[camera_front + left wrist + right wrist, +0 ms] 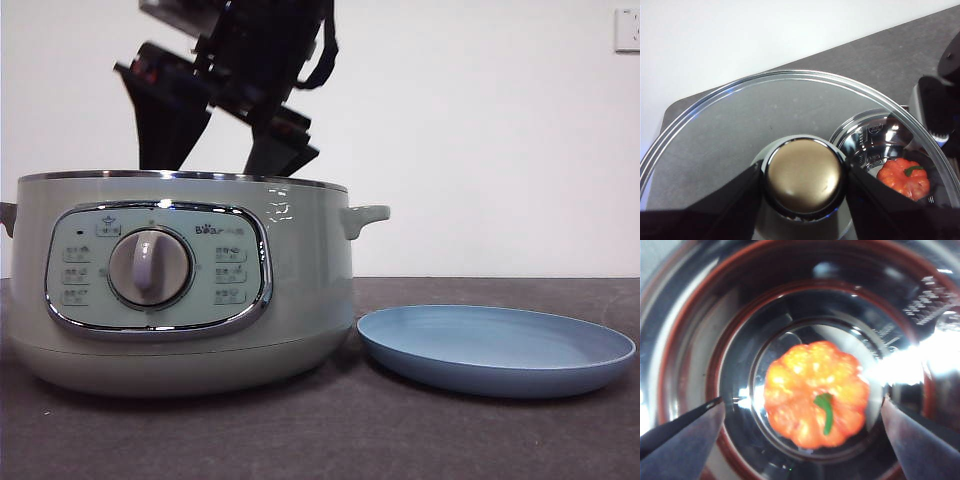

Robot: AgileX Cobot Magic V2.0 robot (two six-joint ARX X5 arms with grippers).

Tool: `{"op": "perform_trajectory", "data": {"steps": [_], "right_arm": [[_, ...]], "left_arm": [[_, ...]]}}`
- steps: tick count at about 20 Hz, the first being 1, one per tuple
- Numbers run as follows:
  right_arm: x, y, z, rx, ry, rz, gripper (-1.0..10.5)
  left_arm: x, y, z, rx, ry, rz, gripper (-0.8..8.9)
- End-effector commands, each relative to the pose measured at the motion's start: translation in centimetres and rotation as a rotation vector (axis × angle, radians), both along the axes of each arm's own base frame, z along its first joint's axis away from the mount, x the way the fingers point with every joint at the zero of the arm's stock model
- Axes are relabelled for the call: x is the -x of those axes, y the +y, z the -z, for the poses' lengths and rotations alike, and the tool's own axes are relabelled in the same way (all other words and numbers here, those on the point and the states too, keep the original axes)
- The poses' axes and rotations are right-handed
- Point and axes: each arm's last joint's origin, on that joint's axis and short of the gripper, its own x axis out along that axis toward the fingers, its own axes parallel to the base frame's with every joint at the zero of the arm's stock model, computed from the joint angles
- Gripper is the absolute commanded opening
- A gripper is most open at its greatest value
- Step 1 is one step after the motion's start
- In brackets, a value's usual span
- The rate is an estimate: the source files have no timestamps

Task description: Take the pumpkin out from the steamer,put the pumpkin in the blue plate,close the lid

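Pumpkin [815,392] sits at bottom of open steamer [300,290], stem up. Right hand [802,412] spread wide above it, inside the rim, touching nothing. Left hand [802,182] clamps lid [730,130] knob, held aloft. Blue plate [497,350] beside steamer on desk [400,440].

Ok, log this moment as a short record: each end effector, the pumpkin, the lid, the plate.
left end effector: shut on the lid knob, lid held off the steamer
right end effector: open, reaching into the steamer, jaws on either side of the pumpkin, not gripping
pumpkin: on the steamer's floor, stem up
blue plate: on the table beside the steamer
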Motion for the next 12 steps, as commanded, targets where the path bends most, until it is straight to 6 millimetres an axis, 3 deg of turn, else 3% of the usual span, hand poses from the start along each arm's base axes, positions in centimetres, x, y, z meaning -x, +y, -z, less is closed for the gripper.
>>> {"op": "perform_trajectory", "data": {"steps": [1,4,5,6,8,10,12], "right_arm": [[-0.6,0.7,1.7,0.021,0.006,-0.011,6.3],[-1.2,1.5,3.9,0.043,0.017,-0.029,6.2],[-1.4,1.6,4.3,0.047,0.012,-0.030,5.7],[-1.5,1.8,4.6,0.046,0.010,-0.029,4.4],[-1.5,1.8,4.5,0.039,0.007,-0.031,0.3],[-1.5,1.8,4.4,0.034,0.003,-0.029,-0.1],[-1.3,1.4,3.0,0.010,-0.016,-0.023,-0.1]], "left_arm": [[0.3,0.2,-0.9,0.024,-0.070,-0.003,-0.09],[0.3,0.2,-0.9,0.024,-0.070,-0.003,-0.09],[0.3,0.2,-0.9,0.024,-0.069,-0.003,-0.09],[0.3,0.2,-0.9,0.024,-0.069,-0.003,-0.09],[0.4,0.2,-0.9,0.021,-0.064,-0.003,-0.09],[0.4,0.2,-0.9,0.020,-0.062,-0.003,-0.09],[0.2,0.2,-0.8,0.018,-0.059,-0.003,-0.09]]}}
